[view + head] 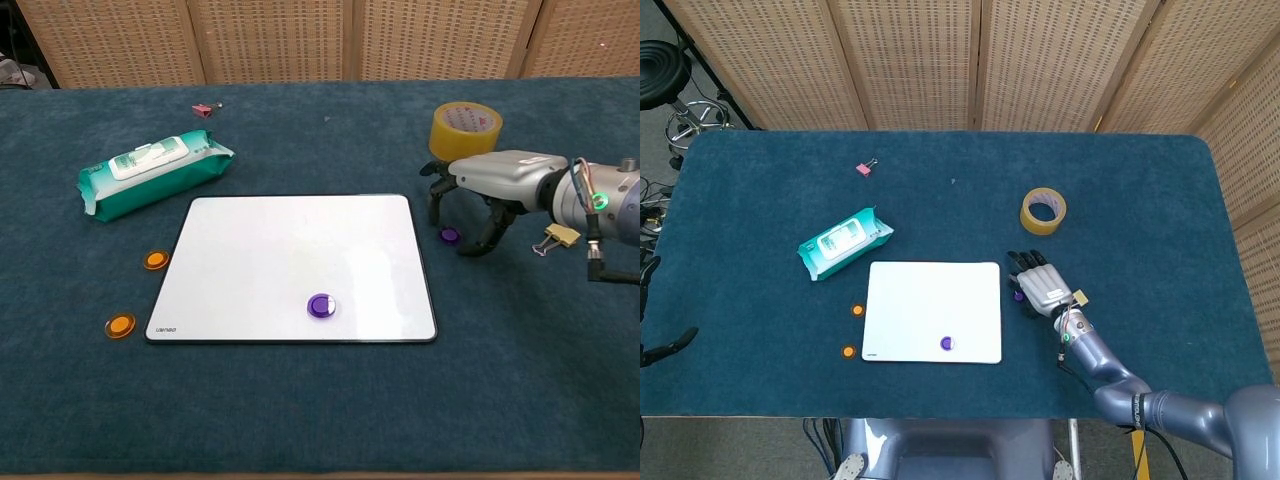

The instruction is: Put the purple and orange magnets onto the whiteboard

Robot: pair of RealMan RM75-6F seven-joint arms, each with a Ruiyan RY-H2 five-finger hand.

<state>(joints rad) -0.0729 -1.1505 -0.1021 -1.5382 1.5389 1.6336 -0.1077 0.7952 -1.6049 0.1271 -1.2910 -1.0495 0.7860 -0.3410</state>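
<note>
The whiteboard [260,250] [920,300] lies flat at the table's front centre, with one purple magnet [320,306] [947,343] on it near its front edge. A second purple magnet [451,236] [1018,295] lies on the cloth just right of the board. My right hand [492,178] [1042,285] hovers over that magnet, fingers spread and curved down around it, holding nothing. Two orange magnets [155,260] [120,325] [857,310] [848,351] lie on the cloth left of the board. My left hand is partly in sight at the far left.
A green wet-wipes pack [152,172] lies left of the board at the back. A yellow tape roll [466,129] stands behind my right hand. A yellow binder clip [557,237] lies to the right of the hand and a pink clip [204,109] far back left.
</note>
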